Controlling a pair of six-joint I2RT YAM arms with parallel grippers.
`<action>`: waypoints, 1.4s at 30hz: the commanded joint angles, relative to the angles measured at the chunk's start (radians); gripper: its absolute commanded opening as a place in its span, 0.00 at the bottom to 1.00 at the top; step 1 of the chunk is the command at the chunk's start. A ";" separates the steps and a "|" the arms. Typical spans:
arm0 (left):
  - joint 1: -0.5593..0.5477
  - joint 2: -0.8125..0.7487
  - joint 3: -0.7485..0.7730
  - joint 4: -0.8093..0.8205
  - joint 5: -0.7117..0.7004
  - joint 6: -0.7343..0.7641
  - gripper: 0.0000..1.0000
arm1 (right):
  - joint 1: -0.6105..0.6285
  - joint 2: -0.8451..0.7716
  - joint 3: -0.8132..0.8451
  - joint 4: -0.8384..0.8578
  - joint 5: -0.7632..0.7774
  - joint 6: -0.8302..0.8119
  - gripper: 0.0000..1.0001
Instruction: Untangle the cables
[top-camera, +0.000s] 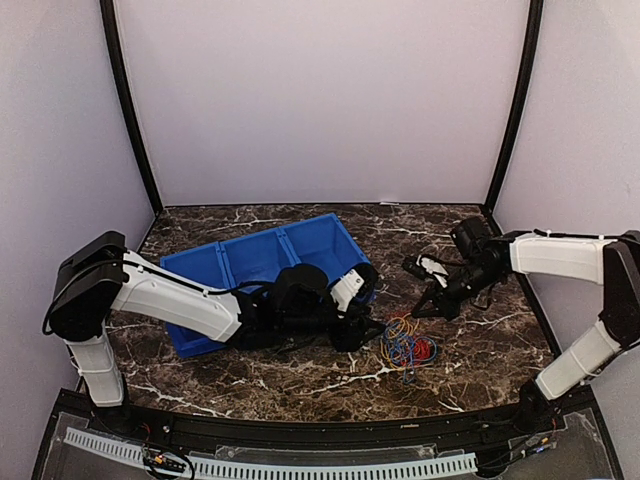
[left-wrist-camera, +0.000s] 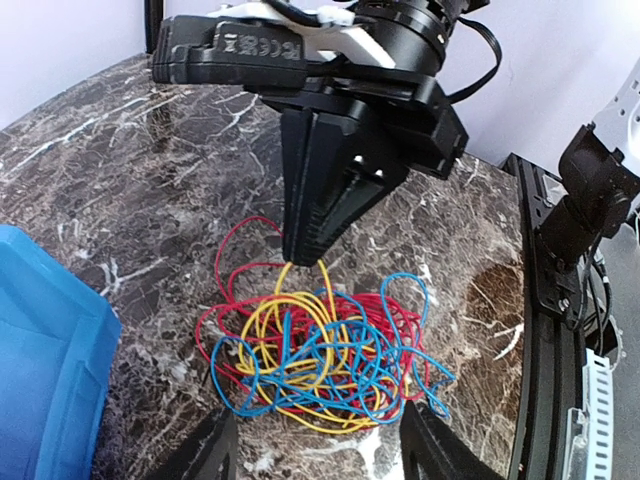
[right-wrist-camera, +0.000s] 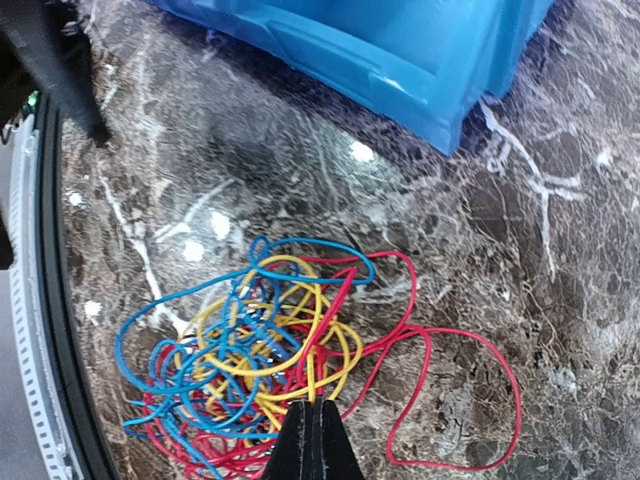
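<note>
The cables (top-camera: 408, 345) lie as one tangled bunch of red, blue and yellow wire on the marble table, right of centre. My left gripper (top-camera: 368, 326) sits low at the bunch's left side. In the left wrist view it (left-wrist-camera: 320, 455) is open, with the cables (left-wrist-camera: 320, 350) lying between and just beyond its fingers. My right gripper (top-camera: 415, 312) points down onto the far side of the bunch. Its tip (left-wrist-camera: 303, 250) is shut on a yellow cable (left-wrist-camera: 285, 275). The right wrist view shows the shut jaws (right-wrist-camera: 316, 405) pinching yellow strands (right-wrist-camera: 312, 375), with a red loop (right-wrist-camera: 470, 400) trailing off to the right.
A blue bin (top-camera: 260, 255) with several compartments stands behind the left arm, close to the cables; its corner shows as the bin (right-wrist-camera: 400, 50) and as the bin (left-wrist-camera: 40, 330). A black rail (top-camera: 300, 430) runs along the table's near edge. Walls close in the back and sides.
</note>
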 joint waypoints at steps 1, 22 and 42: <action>-0.004 -0.010 -0.006 0.086 -0.071 0.023 0.59 | -0.003 -0.079 0.066 -0.077 -0.102 -0.034 0.00; -0.009 0.108 0.116 0.349 0.052 0.095 0.44 | 0.055 -0.197 0.217 -0.305 -0.269 -0.125 0.00; -0.010 0.064 -0.048 0.471 -0.038 -0.157 0.00 | 0.116 -0.122 -0.057 0.169 -0.202 -0.062 0.87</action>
